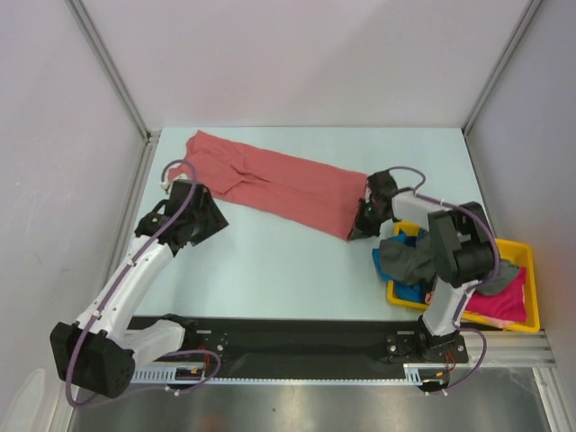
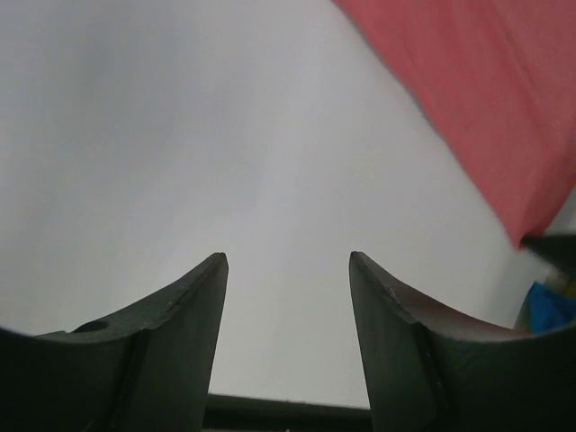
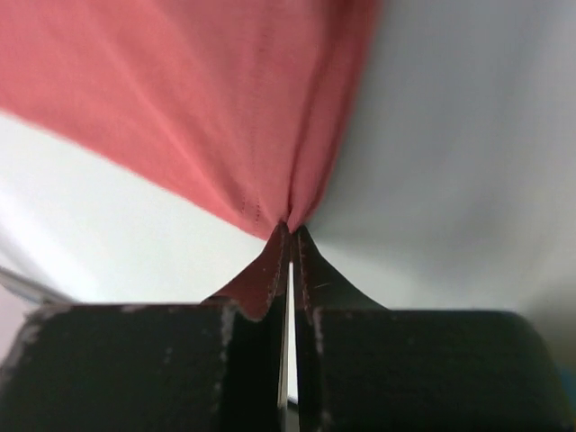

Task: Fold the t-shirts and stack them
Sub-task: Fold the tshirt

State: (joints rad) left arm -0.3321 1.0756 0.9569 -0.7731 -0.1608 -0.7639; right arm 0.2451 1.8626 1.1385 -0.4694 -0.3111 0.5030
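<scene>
A salmon-red t-shirt [image 1: 274, 183] lies folded into a long strip across the back of the table, running from far left to middle right. At the strip's right end my right gripper [image 1: 364, 219] is shut on the cloth; the right wrist view shows its jaws pinching the salmon-red t-shirt [image 3: 207, 108] at its hem. Near the left end, my left gripper [image 1: 214, 216] hovers open just in front of the shirt, with only bare table between its fingers [image 2: 193, 306]. The red cloth [image 2: 477, 90] fills the upper right of the left wrist view.
A yellow tray [image 1: 531, 270] stands at the right front, holding dark grey [image 1: 409, 256], bright blue [image 1: 407, 292] and magenta-pink [image 1: 499, 301] t-shirts. The grey one hangs over the tray's left rim. Metal frame posts [image 1: 108, 67] and walls border the table.
</scene>
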